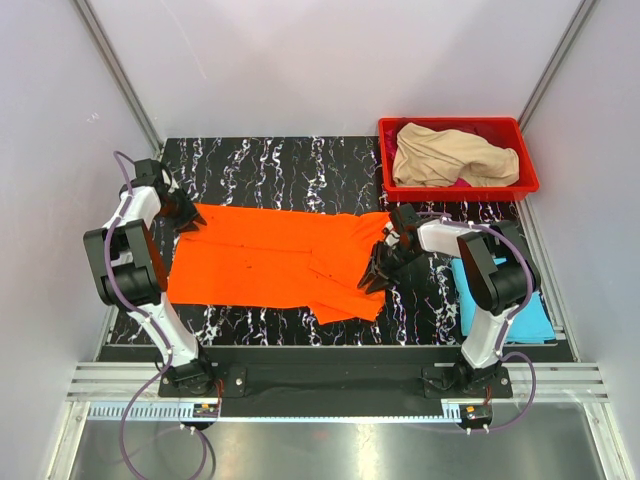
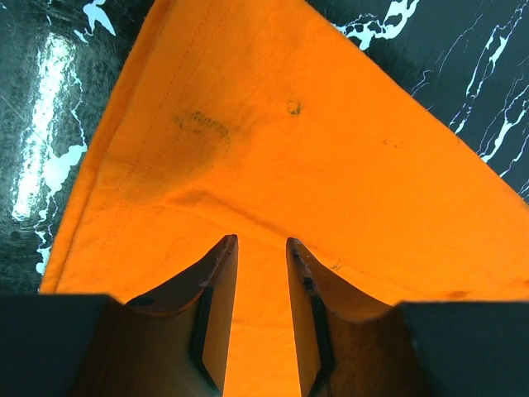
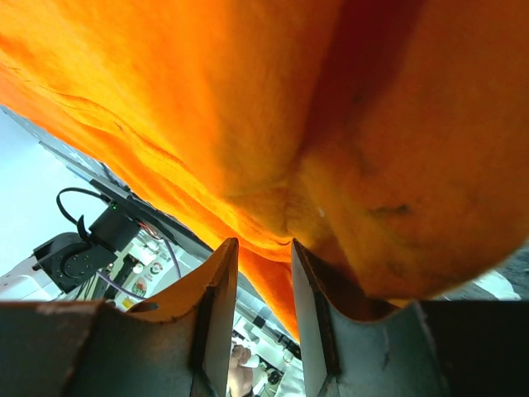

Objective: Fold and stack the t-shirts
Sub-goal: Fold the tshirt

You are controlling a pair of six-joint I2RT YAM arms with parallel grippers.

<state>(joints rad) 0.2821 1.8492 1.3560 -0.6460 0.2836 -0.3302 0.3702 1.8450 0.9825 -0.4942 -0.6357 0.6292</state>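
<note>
Grippers both part open at orange shirt [image 1: 270, 262] spread on table [image 1: 260, 165]: L gripper [image 1: 190, 222] at far-left corner, R gripper [image 1: 375, 278] at right edge, cloth lifted there. Far right, beige shirt [image 1: 450, 155] in bin [image 1: 527, 182].

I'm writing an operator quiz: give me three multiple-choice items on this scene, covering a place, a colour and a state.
1. The beige shirt lies: A on the table; B in the red bin; C over an arm.
2. The spread-out shirt is: A orange; B green; C white.
3. The left claw is: A open and empty; B out of view; C closed on the spread-out shirt.
Key: 1 B, it sits inside the bin; 2 A, bright orange throughout; 3 A, no cloth is pinched between its fingers.
</note>
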